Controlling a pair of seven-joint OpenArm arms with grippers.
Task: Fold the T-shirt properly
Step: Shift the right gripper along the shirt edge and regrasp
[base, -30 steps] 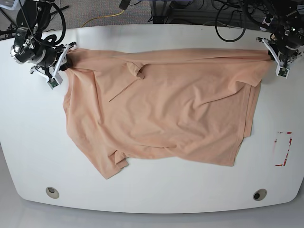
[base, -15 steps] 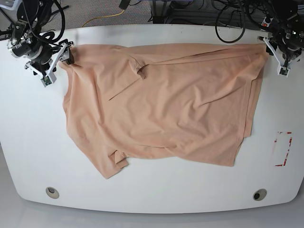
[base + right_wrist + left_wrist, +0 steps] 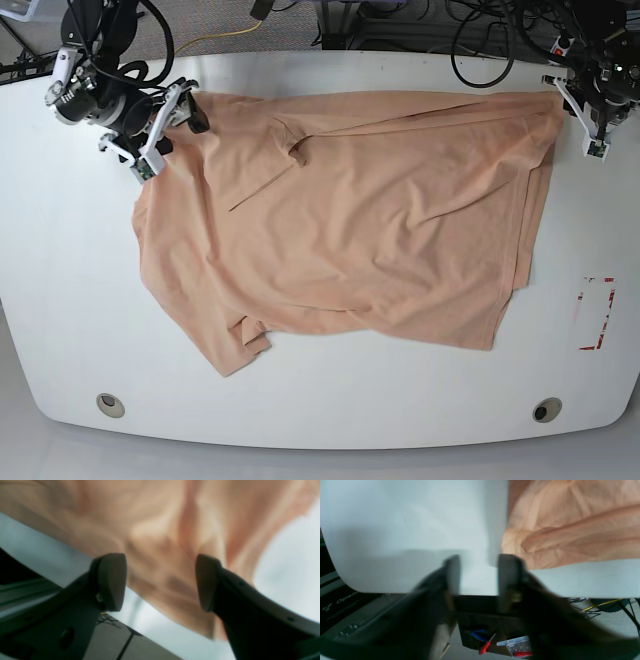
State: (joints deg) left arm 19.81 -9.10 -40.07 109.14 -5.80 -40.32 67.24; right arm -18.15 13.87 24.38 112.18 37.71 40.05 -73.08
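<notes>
Now both hands apart — T-shirt [image 3: 340, 215] flat.

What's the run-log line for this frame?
stage: between grasps | T-shirt: flat on table, partly folded | left gripper: open, beside the shirt corner | right gripper: open, over the shirt edge

We saw the left gripper [image 3: 478, 573] with its 2 dark fingers [image 3: 451, 575] parted and nothing between them, over the white table [image 3: 402, 527]. The peach T-shirt [image 3: 572, 522] lay just beside the right-hand finger, its hemmed corner wrinkled.
</notes>
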